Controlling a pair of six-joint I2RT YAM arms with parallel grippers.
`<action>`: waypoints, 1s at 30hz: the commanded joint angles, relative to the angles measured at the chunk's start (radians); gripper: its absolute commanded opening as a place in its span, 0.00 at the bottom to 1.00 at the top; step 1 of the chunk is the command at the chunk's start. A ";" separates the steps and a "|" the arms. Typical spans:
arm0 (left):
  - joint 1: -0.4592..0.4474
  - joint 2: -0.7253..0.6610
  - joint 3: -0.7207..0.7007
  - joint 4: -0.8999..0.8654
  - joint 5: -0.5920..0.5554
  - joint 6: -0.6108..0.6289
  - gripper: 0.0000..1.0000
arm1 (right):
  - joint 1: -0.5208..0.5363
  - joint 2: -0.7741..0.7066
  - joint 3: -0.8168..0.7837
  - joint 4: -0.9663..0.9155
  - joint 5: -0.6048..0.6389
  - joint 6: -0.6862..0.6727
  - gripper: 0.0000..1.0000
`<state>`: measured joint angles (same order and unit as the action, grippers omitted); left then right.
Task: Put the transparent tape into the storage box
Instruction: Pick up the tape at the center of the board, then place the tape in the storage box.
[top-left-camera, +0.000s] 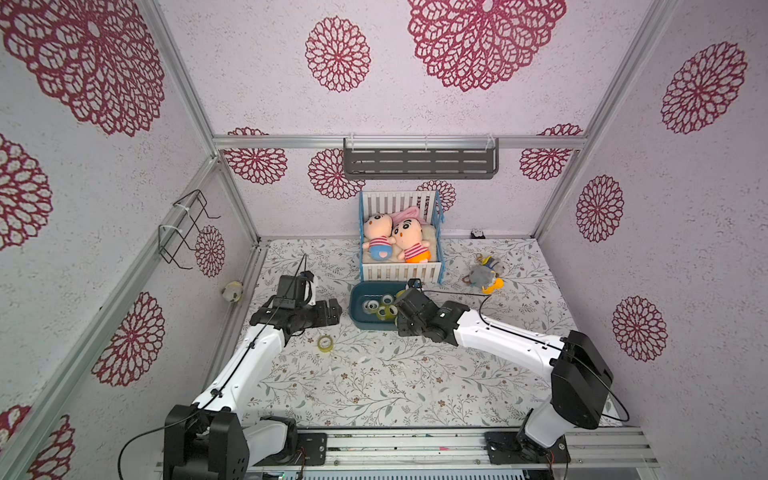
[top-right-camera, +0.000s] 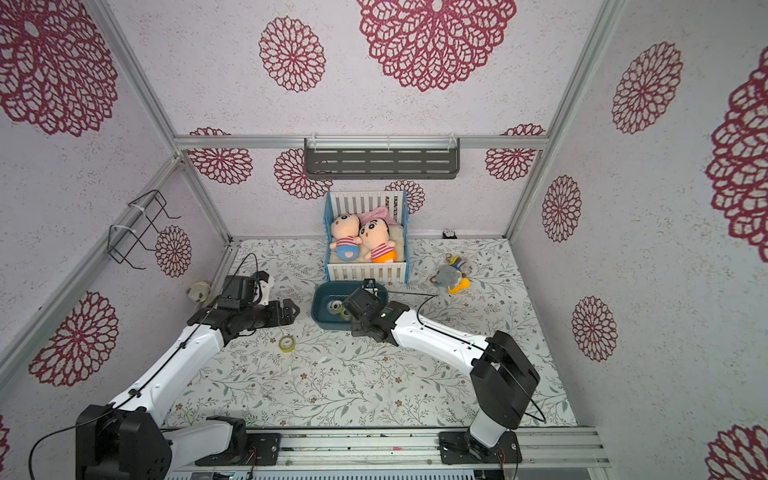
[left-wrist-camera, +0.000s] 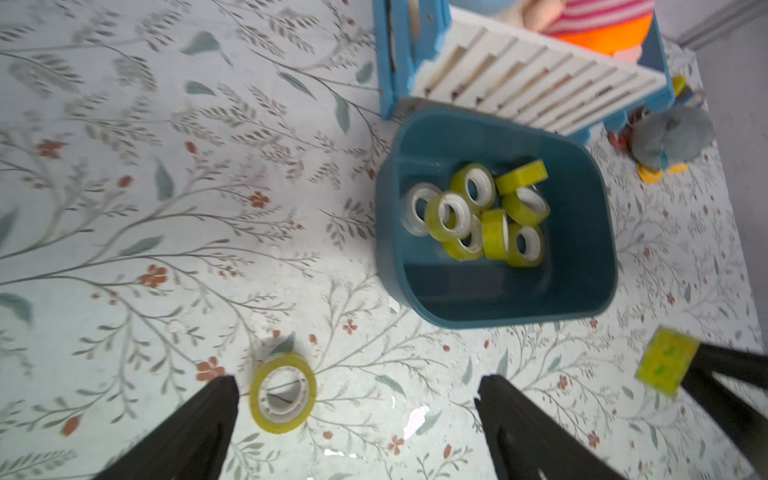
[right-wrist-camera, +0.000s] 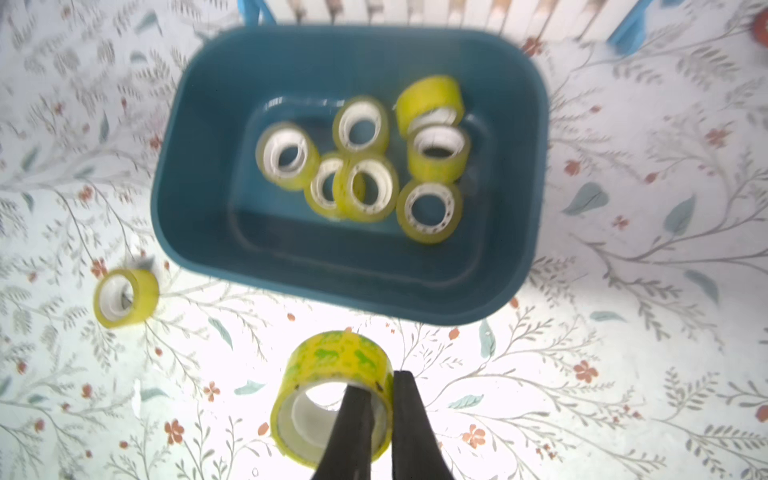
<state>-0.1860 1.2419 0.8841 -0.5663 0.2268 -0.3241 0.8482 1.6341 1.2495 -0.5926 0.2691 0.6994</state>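
Right wrist view: the right hand (right-wrist-camera: 380, 380) is seen pinching the wall of one transparent tape roll (right-wrist-camera: 332, 374). One finger is passed through the core and the other is pressed on the outer face.
Place of held roll: judged lifted off the tabletop (right-wrist-camera: 582, 374), just beside the near wall of the storage box (right-wrist-camera: 174, 208) and not yet over its opening.
Place of box: centre of the frame in both top views (top-left-camera: 354, 305), directly below the toy crib (top-left-camera: 399, 270). A heap of rolls (right-wrist-camera: 365, 191) is already lying inside.
Outside the box: a loose roll (top-left-camera: 325, 343) is found on the tabletop, lower left of the box in a top view.
State of left hand (left-wrist-camera: 357, 382): spread wide, nothing gripped. It is still well above the level of the loose roll.
Step in hand: judged to be the carry, with the grip made and the release not yet done.
Next move: the held roll is to be brought over the opening, then the fingers parted. The roll hangs to one side of the pinch, so that offset should be allowed for.
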 joint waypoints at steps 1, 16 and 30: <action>-0.048 -0.017 0.014 0.005 0.055 0.025 0.97 | -0.050 -0.001 0.044 0.036 -0.013 -0.030 0.00; -0.060 -0.036 0.003 0.016 0.060 0.027 0.97 | -0.128 0.340 0.392 -0.012 -0.096 -0.079 0.45; -0.057 -0.133 0.010 -0.009 -0.089 0.026 0.97 | -0.127 0.136 0.233 0.119 -0.145 -0.105 0.65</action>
<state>-0.2424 1.1671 0.8841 -0.5694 0.2127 -0.3054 0.7258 1.9015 1.5230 -0.5587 0.1566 0.6182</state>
